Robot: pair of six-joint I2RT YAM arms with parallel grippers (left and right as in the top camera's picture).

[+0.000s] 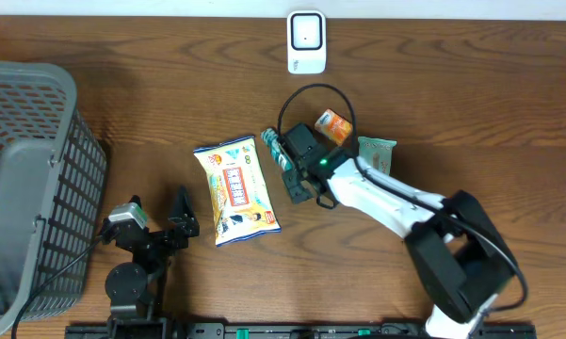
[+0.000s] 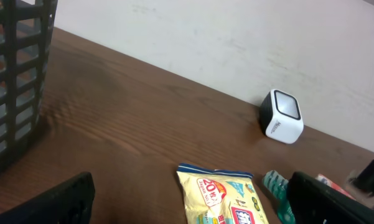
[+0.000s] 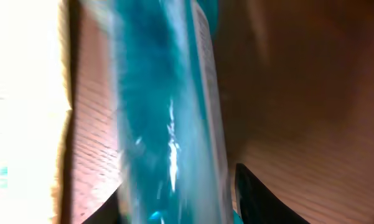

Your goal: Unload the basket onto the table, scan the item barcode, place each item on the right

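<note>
Slim teal glossy pack [image 3: 168, 112], light, slick, bendy, lies beside the snack bag [image 1: 235, 190], right gripper [image 3: 174, 202] straddling its long edges mid-length, clamp unclear; left gripper [image 1: 157, 209] gapes wide, empty.

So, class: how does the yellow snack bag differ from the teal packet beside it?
The yellow snack bag is wide and lies free; the teal packet is narrow and sits between the fingers of the right gripper. The snack bag is fully in view; the packet is partly hidden under the arm. Both lie on the table.
</note>
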